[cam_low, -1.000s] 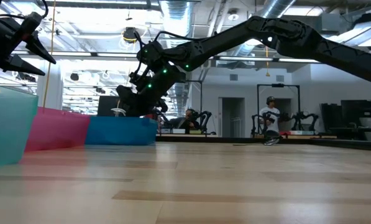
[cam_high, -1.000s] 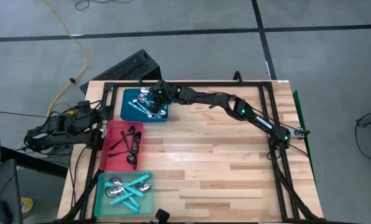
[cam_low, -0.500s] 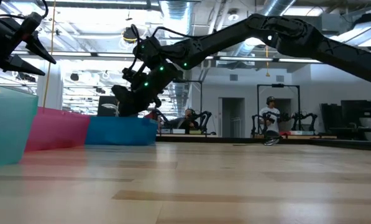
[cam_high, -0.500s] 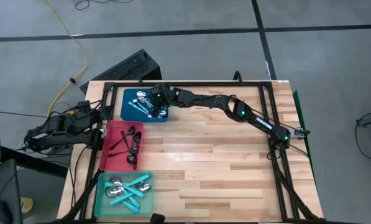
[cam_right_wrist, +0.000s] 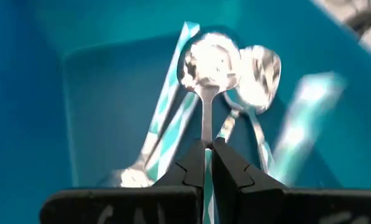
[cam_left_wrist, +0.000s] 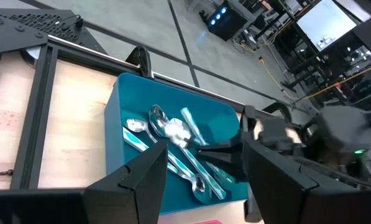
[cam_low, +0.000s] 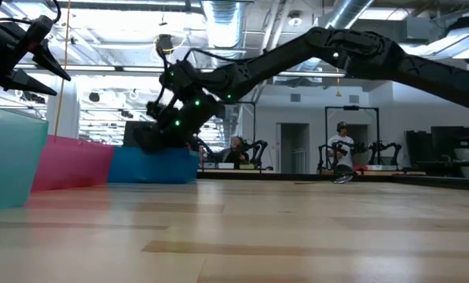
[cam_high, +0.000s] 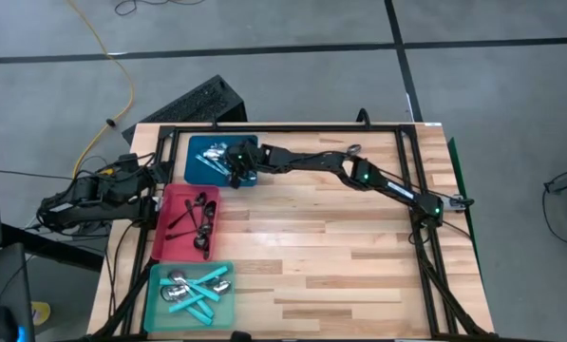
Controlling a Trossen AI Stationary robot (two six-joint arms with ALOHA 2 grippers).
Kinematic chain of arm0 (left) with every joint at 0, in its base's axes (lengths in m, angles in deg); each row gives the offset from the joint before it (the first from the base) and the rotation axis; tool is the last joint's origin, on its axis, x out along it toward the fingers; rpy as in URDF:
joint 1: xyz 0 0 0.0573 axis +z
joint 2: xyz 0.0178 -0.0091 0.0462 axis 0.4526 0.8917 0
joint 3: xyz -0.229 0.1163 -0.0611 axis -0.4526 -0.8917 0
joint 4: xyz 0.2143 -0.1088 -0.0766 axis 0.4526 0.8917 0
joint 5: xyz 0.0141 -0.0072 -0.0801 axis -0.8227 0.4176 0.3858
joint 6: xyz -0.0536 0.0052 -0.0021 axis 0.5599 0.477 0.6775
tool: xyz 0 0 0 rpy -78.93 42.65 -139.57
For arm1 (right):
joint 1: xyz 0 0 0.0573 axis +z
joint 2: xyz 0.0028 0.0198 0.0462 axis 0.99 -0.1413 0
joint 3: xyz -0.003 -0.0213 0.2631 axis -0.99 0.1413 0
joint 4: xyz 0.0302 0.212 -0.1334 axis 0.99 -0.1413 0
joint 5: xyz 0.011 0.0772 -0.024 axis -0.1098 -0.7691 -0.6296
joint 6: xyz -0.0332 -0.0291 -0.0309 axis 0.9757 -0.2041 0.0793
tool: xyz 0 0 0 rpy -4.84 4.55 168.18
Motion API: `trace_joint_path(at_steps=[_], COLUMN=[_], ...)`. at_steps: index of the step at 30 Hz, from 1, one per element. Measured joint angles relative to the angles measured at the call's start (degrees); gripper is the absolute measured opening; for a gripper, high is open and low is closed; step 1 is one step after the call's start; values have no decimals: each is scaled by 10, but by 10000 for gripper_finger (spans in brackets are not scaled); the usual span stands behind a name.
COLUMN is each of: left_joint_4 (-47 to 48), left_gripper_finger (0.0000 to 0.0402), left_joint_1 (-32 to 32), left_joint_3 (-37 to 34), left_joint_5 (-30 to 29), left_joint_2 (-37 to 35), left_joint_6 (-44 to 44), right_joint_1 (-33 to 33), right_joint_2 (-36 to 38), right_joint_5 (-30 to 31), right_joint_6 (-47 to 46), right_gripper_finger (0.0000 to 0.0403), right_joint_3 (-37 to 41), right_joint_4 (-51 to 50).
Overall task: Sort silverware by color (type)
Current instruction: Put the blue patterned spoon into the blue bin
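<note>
My right gripper (cam_high: 234,163) reaches low into the blue tray (cam_high: 199,161) at the table's far left and is shut on a shiny silver spoon (cam_right_wrist: 210,62). Under and beside that spoon lie other silver spoons and turquoise-handled ones (cam_left_wrist: 194,177) on the tray's floor. The red tray (cam_high: 169,237) holds black spoons (cam_high: 199,218). The teal tray (cam_high: 155,306) holds turquoise-handled spoons (cam_high: 202,290) and silver bowls. My left gripper (cam_left_wrist: 205,163) waits open just inside the table's left edge, above the trays. My right gripper pinches the silver spoon's thin handle (cam_right_wrist: 205,138) between its two fingers, well back from the bowl. The fingers slant down from the table's right side and lie along the handle, the bowl (cam_right_wrist: 211,59) pointing ahead. Whether the bowl rests on the spoons below, I cannot tell.
A black frame rail (cam_high: 292,126) runs along the table's far edge and sides. A dark keyboard-like plate (cam_high: 193,103) lies beyond the far left corner. The bare wood (cam_high: 340,247) right of the trays gives free room. People stand far off in the room.
My right gripper has gone down and toward the table's near edge, into the blue tray, rolling a little. It has stayed shut on the silver spoon, which has sunk from above the tray's rim to below it.
</note>
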Motion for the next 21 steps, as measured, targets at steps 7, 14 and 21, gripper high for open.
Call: trace_joint_path(at_steps=[7,14,21], left_joint_4=[0,0,0], left_gripper_finger=[194,194,194], left_joint_1=[0,0,0], left_joint_3=[0,0,0], left_joint_5=[1,2,2], left_joint_2=[0,0,0], left_joint_6=[0,0,0], right_joint_1=[-4,-4,-3], right_joint_2=[-2,-2,-3], right_joint_5=[-2,-3,-4], right_joint_6=[-20,-22,-28], right_gripper_finger=[33,42,62], right_joint_3=[1,1,1], right_joint_4=[-2,-4,-7])
